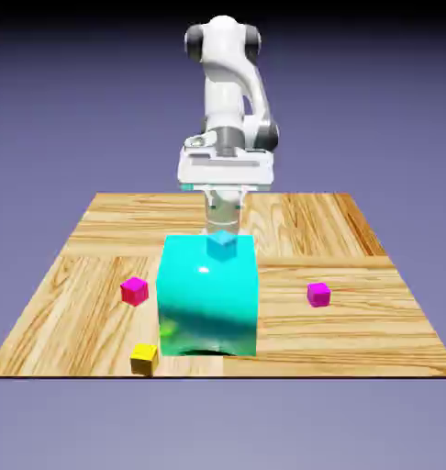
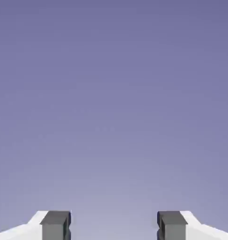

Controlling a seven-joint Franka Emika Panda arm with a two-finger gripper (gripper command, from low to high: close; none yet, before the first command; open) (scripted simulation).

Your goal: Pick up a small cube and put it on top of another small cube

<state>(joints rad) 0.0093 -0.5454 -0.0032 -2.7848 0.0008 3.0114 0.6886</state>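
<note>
big cyan block (image 1: pixel 208 296) mid-table walls off the arm, yellow cube (image 1: pixel 144 357) and magenta cube (image 1: pixel 318 294) stand unobstructed

I'm in a rendered simulation, no real room: my wooden table (image 1: pixel 300 229) floats against a flat blue-violet backdrop (image 1: pixel 71 92), no walls or floor, with flat-coloured blocks like the glossy cyan block (image 1: pixel 208 294) on it.

The white arm (image 1: pixel 228 87) stood upright at the tabletop's far edge; the tool (image 2: pixel 113 226) was spread wide, holding nothing.
</note>
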